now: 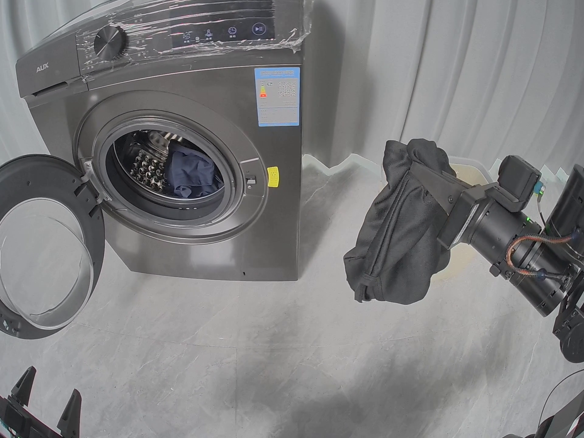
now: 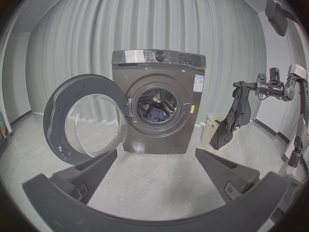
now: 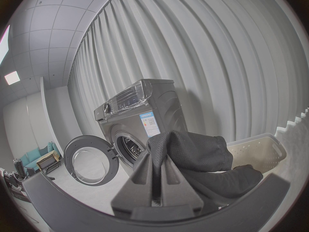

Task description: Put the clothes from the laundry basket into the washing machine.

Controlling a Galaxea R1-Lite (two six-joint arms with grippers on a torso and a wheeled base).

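Note:
A grey front-loading washing machine point(image 1: 182, 153) stands at the left with its round door point(image 1: 42, 244) swung wide open. A dark blue garment point(image 1: 191, 174) lies inside the drum. My right gripper point(image 1: 426, 174) is shut on a black mesh garment point(image 1: 398, 238), which hangs in the air to the right of the machine, above the cream laundry basket point(image 2: 212, 129). In the right wrist view the black garment point(image 3: 193, 158) drapes over the shut fingers point(image 3: 145, 184), with the basket point(image 3: 257, 152) behind. My left gripper point(image 2: 154, 165) is open and holds nothing, well above the floor, facing the machine point(image 2: 157, 103).
Pale grey floor point(image 1: 243, 348) lies open between me and the machine. White pleated curtains point(image 1: 456, 62) line the wall behind. The open door juts out to the left of the drum opening.

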